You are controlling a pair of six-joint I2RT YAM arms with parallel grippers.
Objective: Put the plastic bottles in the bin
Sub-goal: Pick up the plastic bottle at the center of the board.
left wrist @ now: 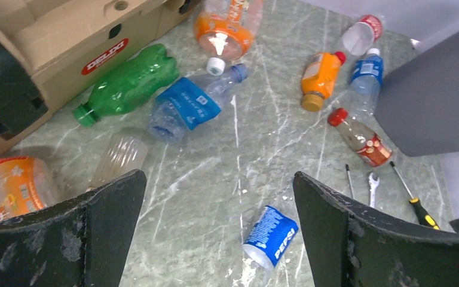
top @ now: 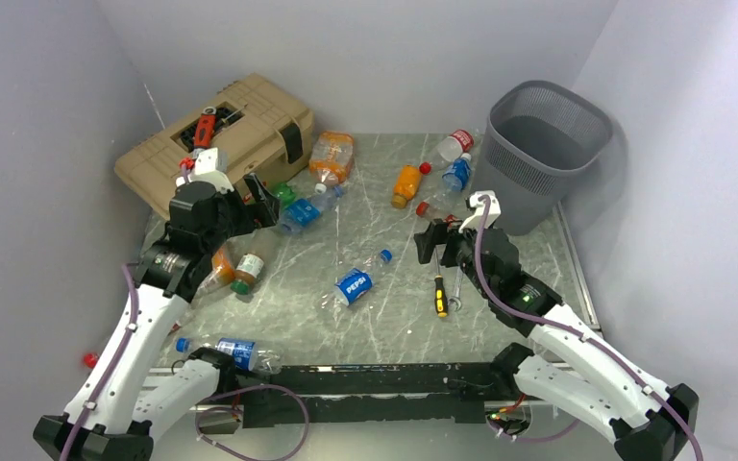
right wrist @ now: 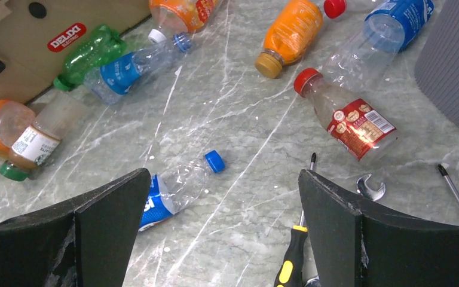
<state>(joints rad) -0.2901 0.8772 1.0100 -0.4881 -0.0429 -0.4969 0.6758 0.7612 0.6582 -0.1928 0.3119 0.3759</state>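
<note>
Several plastic bottles lie scattered on the marble table. A crushed Pepsi bottle lies mid-table, below and between my left gripper's fingers in the left wrist view, where the Pepsi bottle is untouched. The left gripper hovers open and empty near the green bottle and a blue-labelled bottle. My right gripper is open and empty above bare table, with a red-capped bottle ahead of it. The grey mesh bin stands at the far right.
A tan toolbox sits at the far left. A yellow-handled screwdriver, a wrench and a second screwdriver lie by the right gripper. Another Pepsi bottle lies near the front left edge. Walls close in on three sides.
</note>
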